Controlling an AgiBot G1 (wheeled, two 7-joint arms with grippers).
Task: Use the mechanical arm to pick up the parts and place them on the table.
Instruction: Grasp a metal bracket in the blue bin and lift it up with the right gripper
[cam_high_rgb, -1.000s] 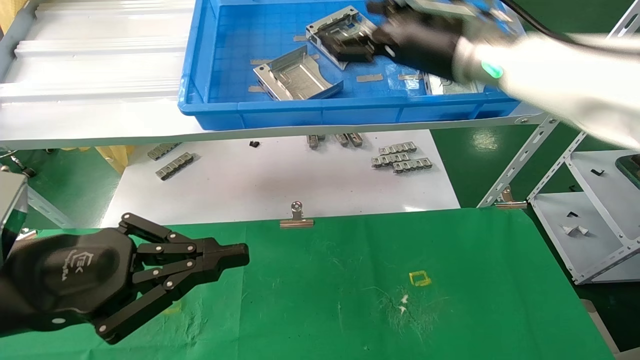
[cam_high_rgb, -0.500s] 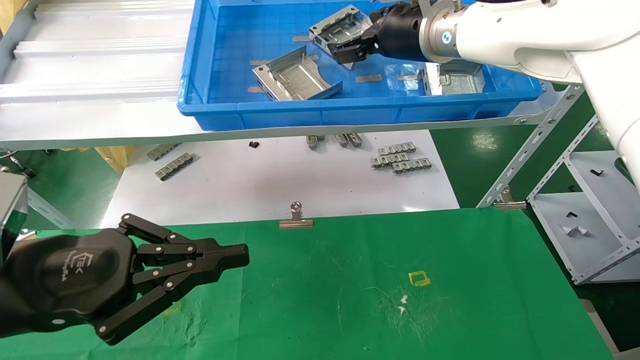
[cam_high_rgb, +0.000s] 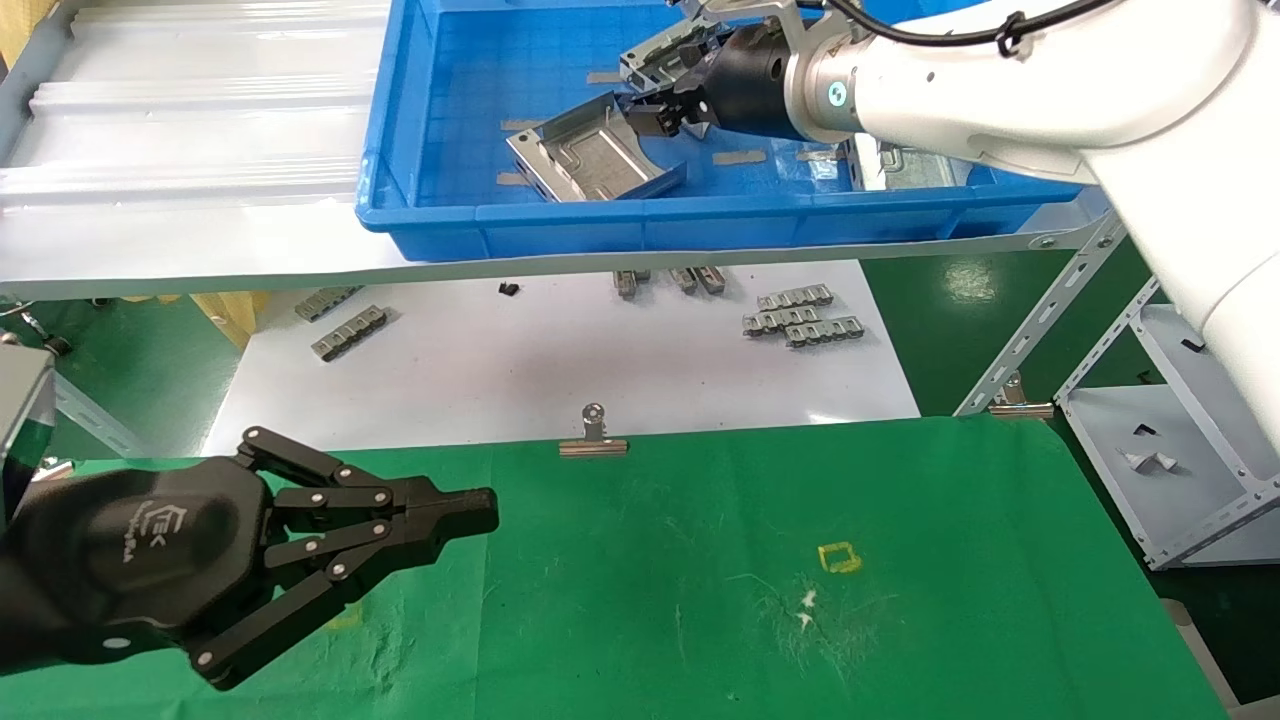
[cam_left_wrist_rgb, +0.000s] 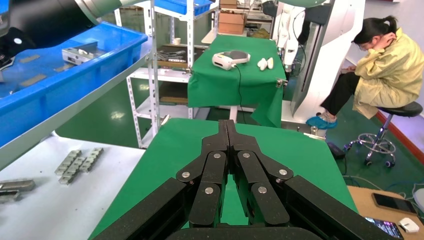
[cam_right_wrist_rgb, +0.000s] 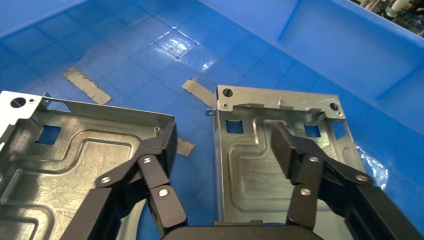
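While nothing sits on the green table (cam_high_rgb: 900, 640) yet, the left gripper (cam_high_rgb: 470, 515) waits low over its near left corner, with its black fingers pressed tight together and nothing between them. It looks parked.

Past the table edge there is a silver clip (cam_high_rgb: 593, 435), and then a white board (cam_high_rgb: 560, 370) with small grey strips (cam_high_rgb: 800, 315) lying on it.

Farther back and higher up is a blue bin (cam_high_rgb: 600, 225) on a shelf. The shiny metal parts are in there. One part (cam_high_rgb: 590, 160) lies tilted near the front wall of the bin. Another part (cam_high_rgb: 660, 50) sits behind it, and a third part (cam_high_rgb: 900, 165) peeks out from under the white arm (cam_high_rgb: 1000, 90).

The right gripper (cam_high_rgb: 655, 115) has reached into the bin, right between the first two parts. In the right wrist view its jaws are spread wide and hold nothing. One finger (cam_right_wrist_rgb: 167, 142) is over the edge of one part (cam_right_wrist_rgb: 75, 165), and the other finger (cam_right_wrist_rgb: 282, 147) is over the next part (cam_right_wrist_rgb: 280, 155). The gap between them has the right-hand part's side wall in it.

So I think this is the picking step, and it is just starting. Next the gripper likely needs to keep that side wall between its fingers, go down a bit, and squeeze. If it squeezes here, it might catch the right-hand part.
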